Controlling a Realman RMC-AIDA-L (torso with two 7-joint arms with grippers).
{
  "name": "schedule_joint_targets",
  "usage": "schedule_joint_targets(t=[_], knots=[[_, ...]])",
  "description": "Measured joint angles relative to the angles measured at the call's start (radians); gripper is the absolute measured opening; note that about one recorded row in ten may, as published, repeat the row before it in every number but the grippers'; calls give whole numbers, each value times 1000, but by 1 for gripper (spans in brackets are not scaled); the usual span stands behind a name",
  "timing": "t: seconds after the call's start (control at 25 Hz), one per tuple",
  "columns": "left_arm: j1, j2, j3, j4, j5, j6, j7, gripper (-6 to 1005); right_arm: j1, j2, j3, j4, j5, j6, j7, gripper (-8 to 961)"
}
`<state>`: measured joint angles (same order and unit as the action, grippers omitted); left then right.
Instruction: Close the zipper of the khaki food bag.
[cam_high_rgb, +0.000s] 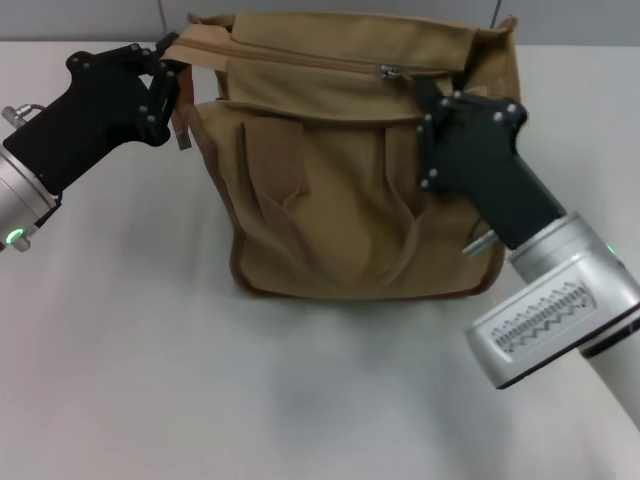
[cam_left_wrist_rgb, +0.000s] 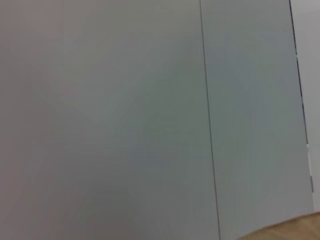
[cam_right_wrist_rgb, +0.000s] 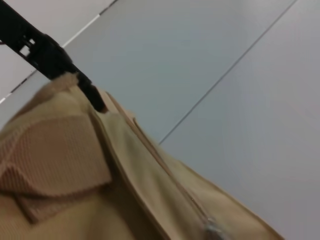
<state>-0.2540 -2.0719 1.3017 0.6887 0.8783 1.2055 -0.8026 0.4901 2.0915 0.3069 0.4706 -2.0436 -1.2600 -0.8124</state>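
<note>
**Head view: both arms at the top of the tan bag**

Head view shows the khaki food bag standing upright on the pale surface, filling the middle of the picture toward 12 o'clock. One looped handle hangs down the front over the pocket. The zipper runs along the top edge, and its small silver slider sits right of the middle, at about 1 o'clock from the bag's centre. To the left of the slider the tape line looks drawn together; to the right I cannot tell.

The left gripper is at 10 o'clock, its black jaws pinching the bag's top left corner by a strap end. The right gripper is at 2 o'clock, moving at the upper front of the bag, just beside and below the slider. Whether its jaws are spread or pressed together cannot be told; the black housing covers them.

Left wrist view takes in almost only a grey wall with a thin vertical seam, plus a sliver of tan at the 5 o'clock corner.

Right wrist view looks along the top of the bag. The zipper runs away toward the far corner, with a blurred silver bit, likely the slider, near 6 o'clock. At the far corner, around 10 o'clock, the left gripper has its black jaws closed on the fabric.
</note>
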Motion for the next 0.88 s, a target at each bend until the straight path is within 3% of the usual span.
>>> schedule_joint_targets(t=[0.4, 0.68, 0.8, 0.84, 0.88], knots=[[-9, 0, 1, -14, -3, -1, -1, 30, -55, -4, 17, -68, -3, -90, 153, 0], [-20, -4, 9, -12, -4, 31, -6, 29, -56, -5, 17, 24, -4, -110, 192, 4], [-24, -5, 9, -10, -4, 50, -9, 29, -61, -17, 19, 88, -8, -110, 309, 5], [-29, -6, 10, -7, -4, 52, -9, 29, -62, -36, 20, 121, -22, -108, 401, 5], [-29, -6, 10, -7, -4, 52, -9, 29, -62, -36, 20, 121, -22, -108, 401, 6]])
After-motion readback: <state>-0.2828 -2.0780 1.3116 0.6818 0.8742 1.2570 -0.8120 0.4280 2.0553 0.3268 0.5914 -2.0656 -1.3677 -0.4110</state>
